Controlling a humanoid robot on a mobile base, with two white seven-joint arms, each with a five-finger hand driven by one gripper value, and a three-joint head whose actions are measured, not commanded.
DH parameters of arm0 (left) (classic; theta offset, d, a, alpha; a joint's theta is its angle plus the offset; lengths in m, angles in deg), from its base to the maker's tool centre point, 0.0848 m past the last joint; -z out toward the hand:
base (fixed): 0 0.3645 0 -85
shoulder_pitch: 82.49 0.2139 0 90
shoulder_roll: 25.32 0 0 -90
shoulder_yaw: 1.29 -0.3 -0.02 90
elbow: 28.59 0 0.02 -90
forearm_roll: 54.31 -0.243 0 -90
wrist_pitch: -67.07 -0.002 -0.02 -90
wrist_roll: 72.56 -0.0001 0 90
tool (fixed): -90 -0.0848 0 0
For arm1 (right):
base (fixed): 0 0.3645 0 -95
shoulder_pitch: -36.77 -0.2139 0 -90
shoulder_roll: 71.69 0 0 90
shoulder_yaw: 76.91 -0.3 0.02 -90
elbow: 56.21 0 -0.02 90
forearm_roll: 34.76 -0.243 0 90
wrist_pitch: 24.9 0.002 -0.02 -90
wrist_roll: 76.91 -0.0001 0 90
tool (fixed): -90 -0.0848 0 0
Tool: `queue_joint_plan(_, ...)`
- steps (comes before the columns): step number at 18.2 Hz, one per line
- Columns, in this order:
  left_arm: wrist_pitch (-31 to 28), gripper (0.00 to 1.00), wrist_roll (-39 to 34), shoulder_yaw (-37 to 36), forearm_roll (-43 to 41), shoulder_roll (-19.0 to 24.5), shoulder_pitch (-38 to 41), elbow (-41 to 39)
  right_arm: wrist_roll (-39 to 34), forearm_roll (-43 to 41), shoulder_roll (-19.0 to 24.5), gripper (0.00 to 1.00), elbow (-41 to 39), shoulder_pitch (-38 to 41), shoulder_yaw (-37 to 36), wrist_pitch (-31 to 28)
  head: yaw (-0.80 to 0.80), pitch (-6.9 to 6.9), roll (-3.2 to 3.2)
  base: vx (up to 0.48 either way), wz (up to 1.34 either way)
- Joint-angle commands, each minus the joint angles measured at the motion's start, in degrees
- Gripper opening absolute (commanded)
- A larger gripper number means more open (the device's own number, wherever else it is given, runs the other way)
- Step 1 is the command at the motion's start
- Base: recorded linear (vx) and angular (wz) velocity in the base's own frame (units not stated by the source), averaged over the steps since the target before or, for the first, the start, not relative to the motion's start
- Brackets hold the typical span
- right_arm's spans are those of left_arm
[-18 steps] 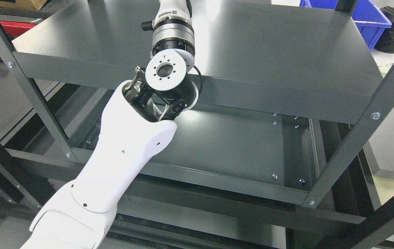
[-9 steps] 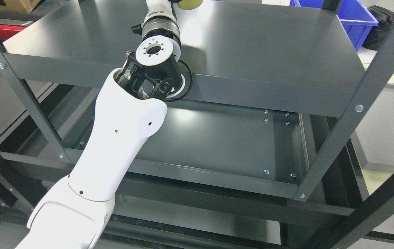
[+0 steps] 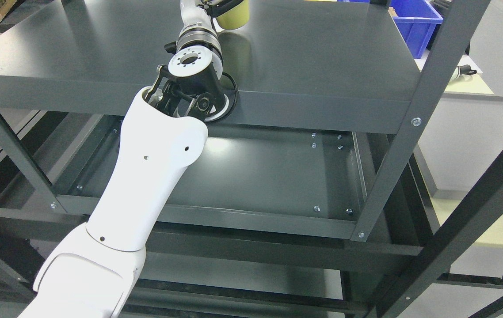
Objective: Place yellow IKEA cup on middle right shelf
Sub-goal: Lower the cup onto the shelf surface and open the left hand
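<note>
The yellow cup [image 3: 234,18] is at the top edge of the head view, over the back middle of the upper dark shelf board [image 3: 322,66]; its top is cut off by the frame. My left arm comes in from the lower left and reaches up over the board's front edge. My left hand [image 3: 219,5] is at the cup, with dark fingers [image 3: 227,4] wrapped across its upper part. I cannot tell whether the cup rests on the board or hangs just above it; its reflection shows below it. The right arm is out of view.
A lower shelf board [image 3: 269,176] with a raised rim lies under the upper one. A grey upright post [image 3: 410,119] stands at the right front corner. A blue bin [image 3: 415,22] sits behind the rack at the upper right, beside a pale table [image 3: 468,84].
The whole picture has shifted, so the camera moved; more of the cup and hand is now in view at the top. The arm stays stretched over the upper board.
</note>
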Motion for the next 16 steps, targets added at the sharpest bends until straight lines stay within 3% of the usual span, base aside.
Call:
queue_joint_plan(1, -2.0, 0.46, 0.2, 1.1, 0.3, 1.0, 0.2, 4.5, 12.3, -1.4, -1.0, 0.99, 0.0, 0.6, 1.0, 0.0, 0.00, 0.00, 0.00, -0.014, -0.02)
queue_joint_plan(4, -2.4, 0.68, 0.6, 1.1, 0.0, 1.0, 0.2, 4.4, 12.3, -1.4, -1.0, 0.99, 0.0, 0.6, 1.0, 0.0, 0.00, 0.00, 0.00, 0.000, 0.00)
queue_joint_plan(8, -2.3, 0.85, 0.9, 1.1, -0.2, 1.0, 0.2, 3.9, 12.3, -1.4, -1.0, 0.99, 0.0, 0.6, 1.0, 0.0, 0.00, 0.00, 0.00, 0.000, 0.00)
queue_joint_plan(16, -2.2, 0.94, 0.9, 1.1, -4.1, 1.0, 0.0, 0.5, 12.3, -1.4, -1.0, 0.99, 0.0, 0.6, 1.0, 0.0, 0.00, 0.00, 0.00, -0.002, 0.00)
